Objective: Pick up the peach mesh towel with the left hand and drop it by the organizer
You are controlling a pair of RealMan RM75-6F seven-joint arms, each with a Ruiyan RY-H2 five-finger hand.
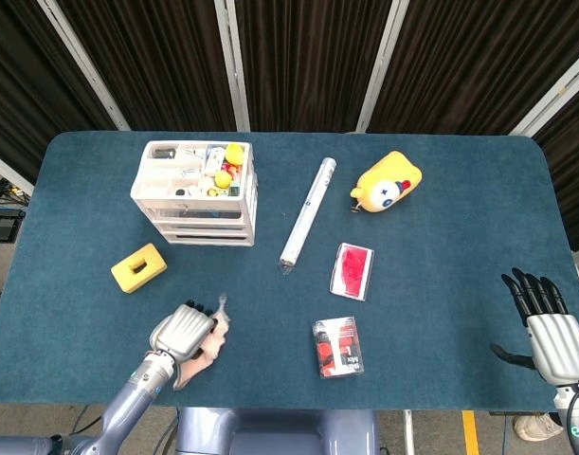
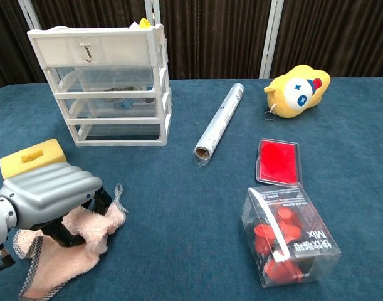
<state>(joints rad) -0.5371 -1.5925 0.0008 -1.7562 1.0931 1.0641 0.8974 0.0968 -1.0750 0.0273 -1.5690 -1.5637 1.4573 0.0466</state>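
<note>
Left hand [image 2: 50, 191] is curled down w/ fingers closed on the peach mesh towel [image 2: 72, 241], which is bunched up under it on the blue table [image 1: 441, 209], at the front edge and well in front of the white drawer organizer [image 1: 196, 192]. Yellow sponge block [image 1: 138, 267] sits btwn the organizer and the hand, a bit to the left. Right hand [image 1: 547, 327] is way off on the far side from the organizer, fingers spread, holding nothing.
</note>
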